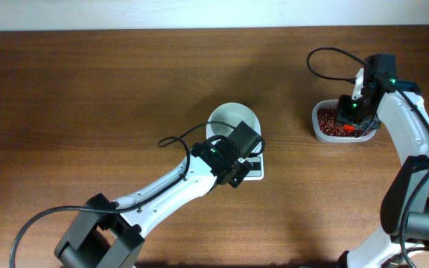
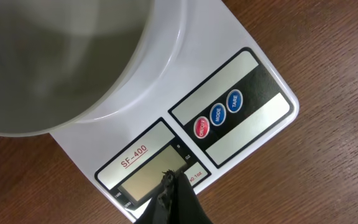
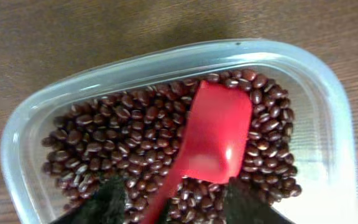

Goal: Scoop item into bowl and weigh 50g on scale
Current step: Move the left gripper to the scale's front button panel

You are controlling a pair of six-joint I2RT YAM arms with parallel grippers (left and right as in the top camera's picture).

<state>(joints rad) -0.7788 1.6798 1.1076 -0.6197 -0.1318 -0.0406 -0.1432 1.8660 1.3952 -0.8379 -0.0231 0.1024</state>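
Beans (image 3: 117, 143) are heaped in a tub (image 3: 27, 127), red scoop (image 3: 219, 134) laid seven-to-one o'clock, head at one, flanked by the right gripper (image 3: 174, 208), grasp unclear; the left gripper (image 2: 171, 194) is pinched closed above the scale (image 2: 253, 93).

On the front panel of the white scale (image 2: 229, 43), seen from the left wrist camera, the model mark "SF-400" (image 2: 133, 155) stands in red, underlined letters on a pale strip just above the grey display (image 2: 143, 185). To its right, three round buttons run in a slanting row across a black band: a red one lettered "ON/OFF" (image 2: 202, 127), then two blue ones lettered "MODE" (image 2: 218, 114) and "TARE" (image 2: 235, 101). Tiny print at the display's right edge and lower left corner is too small to read, and no figures can be made out on the display. Nothing is legible in the overhead or right wrist views.
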